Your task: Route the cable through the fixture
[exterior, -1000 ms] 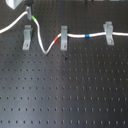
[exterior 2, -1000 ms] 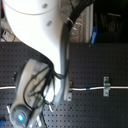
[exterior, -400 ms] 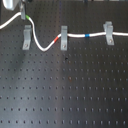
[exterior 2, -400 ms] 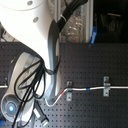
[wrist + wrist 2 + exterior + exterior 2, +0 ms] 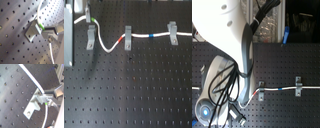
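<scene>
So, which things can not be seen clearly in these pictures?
- The claw: in the first exterior view it is cut off by the left edge; in the second exterior view the arm hides it.
- Whether the cable sits inside the left fixture: too small in the first exterior view.
</scene>
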Controlling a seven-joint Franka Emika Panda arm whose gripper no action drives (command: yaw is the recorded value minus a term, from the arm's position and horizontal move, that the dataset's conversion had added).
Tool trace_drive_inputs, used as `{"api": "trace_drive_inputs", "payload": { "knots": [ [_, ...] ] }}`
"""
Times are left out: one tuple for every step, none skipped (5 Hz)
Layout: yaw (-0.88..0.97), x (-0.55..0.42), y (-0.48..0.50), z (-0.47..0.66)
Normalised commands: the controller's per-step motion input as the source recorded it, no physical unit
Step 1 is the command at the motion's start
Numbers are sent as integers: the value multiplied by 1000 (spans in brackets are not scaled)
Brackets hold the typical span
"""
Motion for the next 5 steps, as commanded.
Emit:
{"api": "trace_drive_inputs", "payload": {
  "knots": [
    [-331,-271,532,227],
    [-146,-323,29,-16],
    [-43,-117,-155,-353],
    [-9,-40,-7,0],
    [-86,24,-58,48]
  ]
}}
